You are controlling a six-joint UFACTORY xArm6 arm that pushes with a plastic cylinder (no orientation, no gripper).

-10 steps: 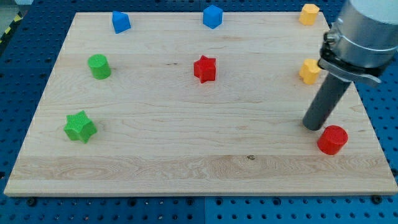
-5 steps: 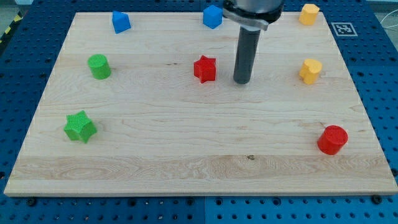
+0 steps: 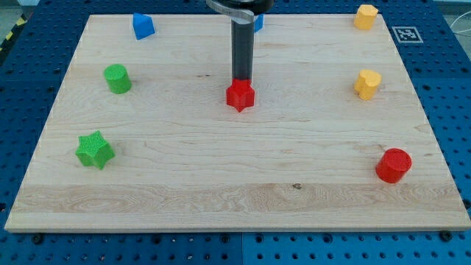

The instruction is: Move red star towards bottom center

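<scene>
**Red star pressed at its top edge by my tip**

Red star [image 3: 241, 96] lies a little above the middle of the counter [image 3: 221, 177], slightly left of centre across the view. My tip [image 3: 241, 79] stands at the star's top edge, touching it or very nearly so, with the dark rod rising straight up from there to the view's top. No pincer is fitted to this arm; the rod is plain and holds nothing.

No container stands on the counter; every block rests directly on the bare wood.

Eight blocks show in all. Two are red: the star and a red cylinder [image 3: 394, 165] near the bottom right corner. Two are green: a green cylinder [image 3: 117, 78] at upper left and a green star [image 3: 94, 149] at lower left. Two are yellow: one yellow block [image 3: 366, 15] at the top right corner and another yellow block [image 3: 367, 84] below it at the right edge. Two are blue: a blue block [image 3: 143, 26] at upper left, and a second blue block [image 3: 257, 21] mostly hidden behind the rod.
</scene>
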